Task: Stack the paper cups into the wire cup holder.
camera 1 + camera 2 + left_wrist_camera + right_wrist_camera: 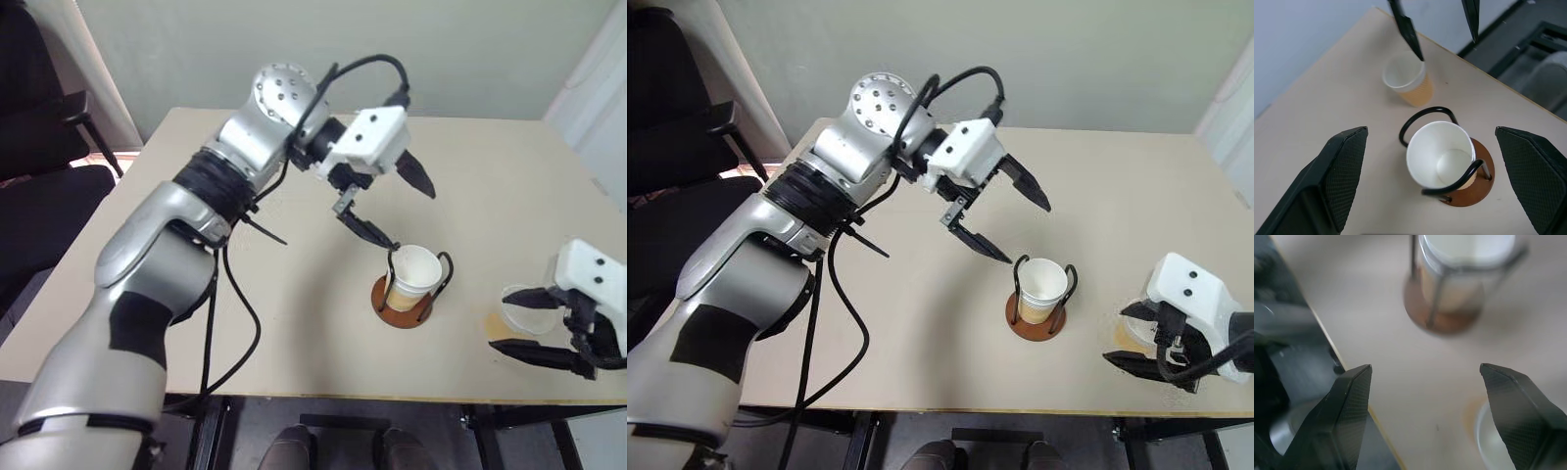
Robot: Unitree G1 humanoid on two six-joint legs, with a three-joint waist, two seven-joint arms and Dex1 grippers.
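Hovering just above the holder (404,299), the left gripper (397,211) has its jaws wide apart, empty; one cup (412,278) sits inside. To the right of the holder, the right gripper (534,323), jaws apart, straddles another cup (1406,78); closing on it looks next.

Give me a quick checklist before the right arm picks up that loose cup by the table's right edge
1. Left gripper open, apart from the holder: ok.
2. Cup in holder sits upright inside the wire cup holder: ok.
3. Loose cup upright on the table: ok.
4. Right gripper open: ok.
5. Fingers straddling the loose cup: cannot tell.
6. A third cup: cannot tell.
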